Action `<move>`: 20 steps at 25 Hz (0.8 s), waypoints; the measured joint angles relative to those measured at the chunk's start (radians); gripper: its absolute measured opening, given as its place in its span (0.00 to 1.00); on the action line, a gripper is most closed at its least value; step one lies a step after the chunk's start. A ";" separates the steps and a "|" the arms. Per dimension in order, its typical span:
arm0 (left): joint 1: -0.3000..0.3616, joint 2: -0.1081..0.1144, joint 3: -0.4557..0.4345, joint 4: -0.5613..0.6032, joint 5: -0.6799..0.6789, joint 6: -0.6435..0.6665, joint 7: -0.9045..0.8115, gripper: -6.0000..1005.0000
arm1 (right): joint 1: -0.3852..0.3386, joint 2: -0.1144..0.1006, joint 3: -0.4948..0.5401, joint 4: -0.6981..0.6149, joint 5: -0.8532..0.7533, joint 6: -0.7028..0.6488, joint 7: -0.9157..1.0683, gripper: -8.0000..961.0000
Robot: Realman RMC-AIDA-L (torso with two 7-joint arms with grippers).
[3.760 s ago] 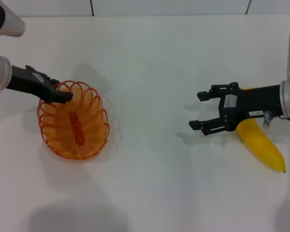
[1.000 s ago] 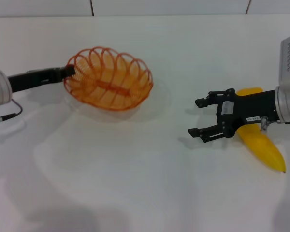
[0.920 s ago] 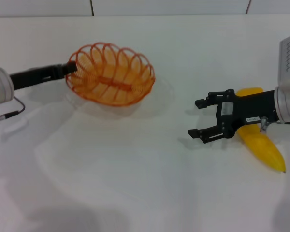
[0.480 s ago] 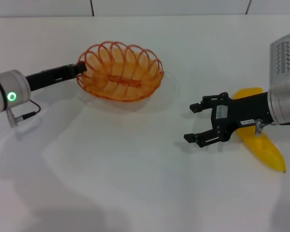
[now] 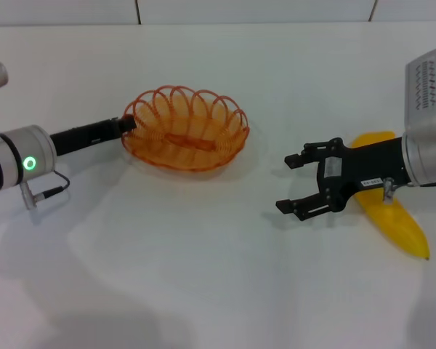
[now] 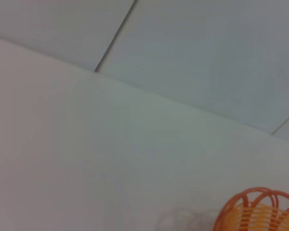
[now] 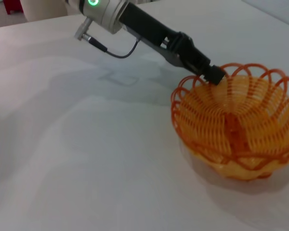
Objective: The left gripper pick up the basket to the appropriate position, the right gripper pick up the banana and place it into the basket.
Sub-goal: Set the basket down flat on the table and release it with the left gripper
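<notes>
Fingers of the left claw [image 5: 128, 123] pinch the small orange looped-wire basket [image 5: 186, 138] by its rim; right claw [image 5: 295, 183], wide open and empty, hovers with the smooth yellow banana [image 5: 392, 214] behind it.

banana [image 5: 392, 214] upper end hidden by right gripper [image 5: 296, 182]; basket [image 6: 260, 211] cut off

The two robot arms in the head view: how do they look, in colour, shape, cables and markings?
The left hand is a slim black claw on a long black arm; its round white-grey wrist has dark bands, a green light ring, and a thin grey cable hanging under it. The right hand is a black two-fingered claw with a small white text label, mounted on a pale grey ribbed block.
</notes>
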 joint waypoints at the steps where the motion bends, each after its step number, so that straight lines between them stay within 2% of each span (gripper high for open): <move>1: -0.001 0.000 0.000 -0.004 0.000 -0.003 0.000 0.05 | 0.001 0.000 0.000 0.000 0.000 0.000 0.000 0.93; 14: -0.001 -0.001 0.002 -0.008 -0.005 -0.006 0.001 0.05 | 0.008 0.000 0.000 0.016 0.000 0.007 0.000 0.93; 20: 0.001 -0.001 0.001 -0.009 -0.011 0.000 0.013 0.10 | 0.009 0.000 0.000 0.025 0.000 0.007 -0.001 0.93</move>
